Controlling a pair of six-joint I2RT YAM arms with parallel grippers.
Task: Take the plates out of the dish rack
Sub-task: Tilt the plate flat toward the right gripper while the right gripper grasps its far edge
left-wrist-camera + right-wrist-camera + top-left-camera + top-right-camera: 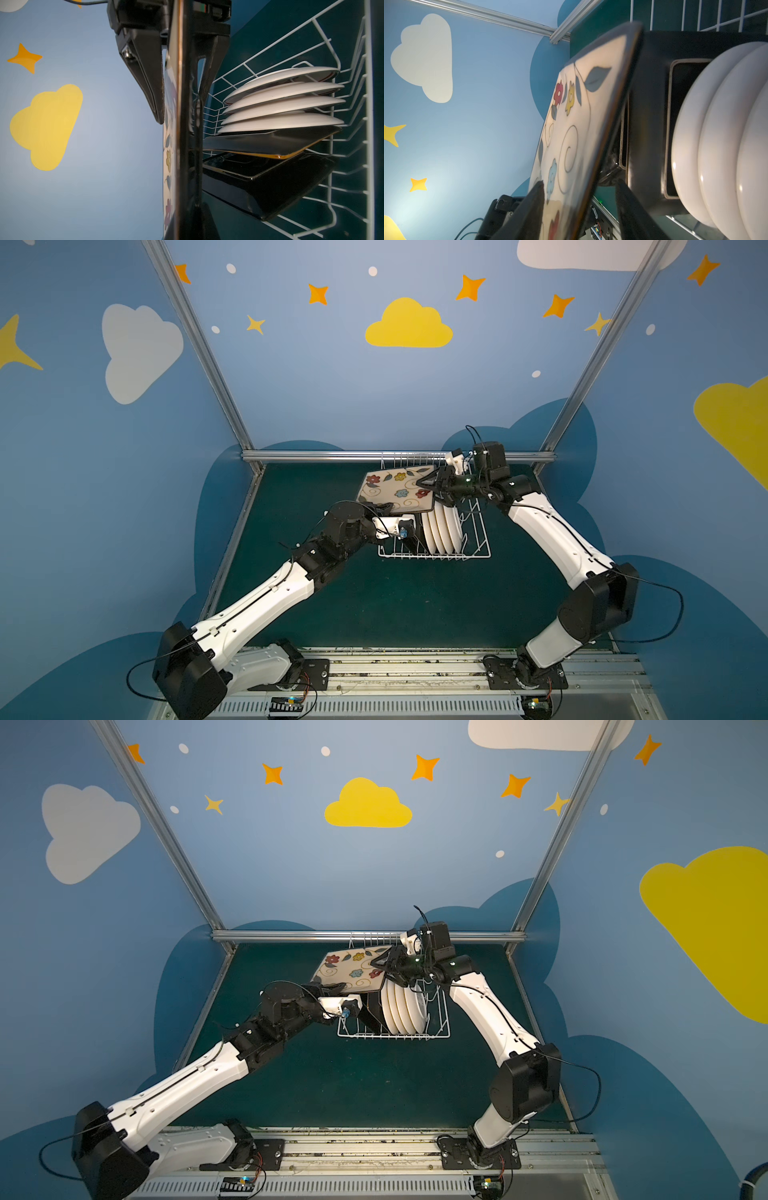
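Now: flowered square plate (397, 489) hangs face-up and tilted above the white wire dish rack (480, 549). Left gripper (382, 507) is clamped on its near edge. Right gripper (422, 486) straddles the right edge, jaws apart, with a gap behind the plate in the right wrist view. Four round white plates (444, 531) and dark-backed square plates (270, 143) stand upright in the rack.

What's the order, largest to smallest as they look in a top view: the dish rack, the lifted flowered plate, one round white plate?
1. dish rack
2. flowered plate, raised nearer the camera, so enlarged
3. round white plate, seen edge-on
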